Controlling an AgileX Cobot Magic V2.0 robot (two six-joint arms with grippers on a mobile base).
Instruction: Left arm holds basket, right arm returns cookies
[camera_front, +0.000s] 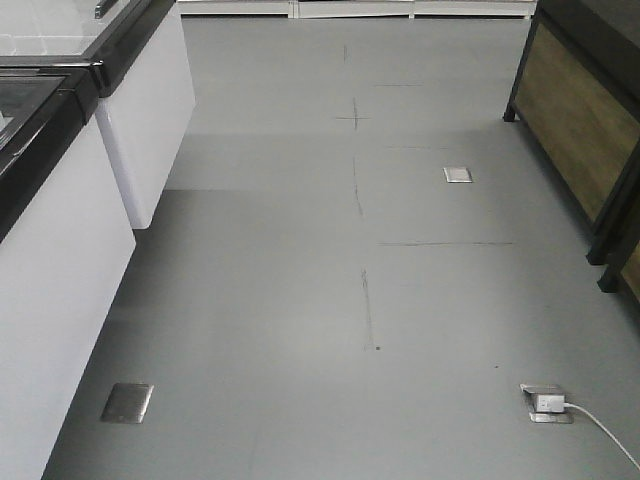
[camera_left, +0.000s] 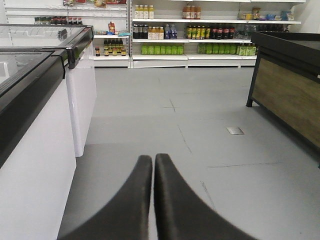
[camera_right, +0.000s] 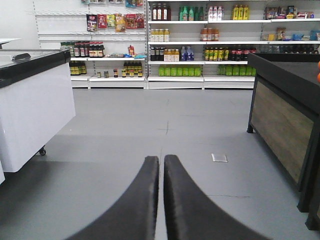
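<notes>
We see left gripper (camera_left: 153, 158) and right gripper (camera_right: 161, 159), each with fingers pressed together.
Both sit above grey floor (camera_front: 280, 300), facing stocked shelves (camera_right: 200, 45); white freezer cabinets (camera_left: 80, 100) to our left.

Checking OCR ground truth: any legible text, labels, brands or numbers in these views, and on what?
No text can be read in any view.
Labels on the shelf bottles: too small and blurred.
Print on the hanging packets: blurred.
Freezer, floor plate, counter: no text visible.
</notes>
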